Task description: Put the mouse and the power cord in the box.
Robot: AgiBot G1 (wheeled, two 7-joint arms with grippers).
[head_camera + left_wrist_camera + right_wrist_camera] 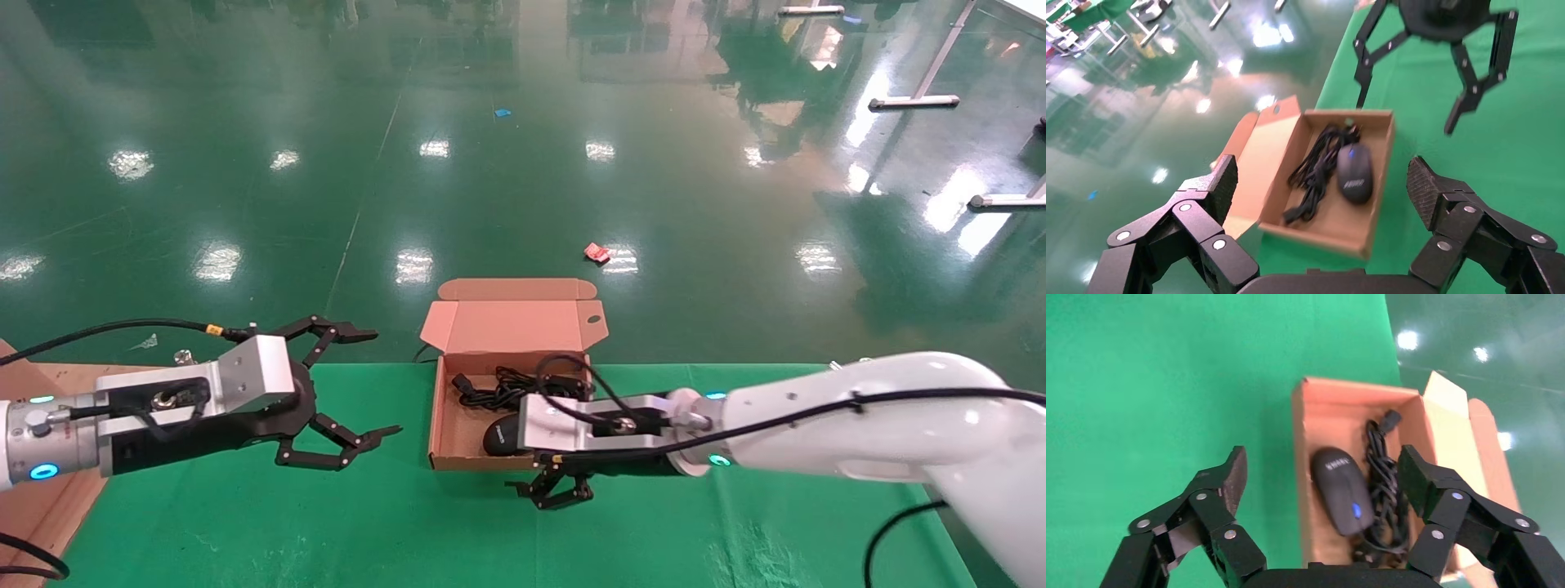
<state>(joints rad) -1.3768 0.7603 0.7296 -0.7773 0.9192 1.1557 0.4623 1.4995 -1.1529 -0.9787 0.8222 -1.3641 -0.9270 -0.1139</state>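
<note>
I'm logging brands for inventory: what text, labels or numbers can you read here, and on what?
Mouse: a short white printed word on its back, lying in the box beside the power cord; too blurred to read in either wrist view.
Box: no print visible.
Power cord: no readable marking.
Left gripper and right gripper: no lettering legible.

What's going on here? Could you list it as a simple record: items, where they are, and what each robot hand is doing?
mouse: lying inside the box
power cord: bundled in the box beside the mouse
box: on the green table, lid flap open
left gripper: open, empty, left of the box
right gripper: open, empty, at the box's near edge
task status: both items are in
</note>
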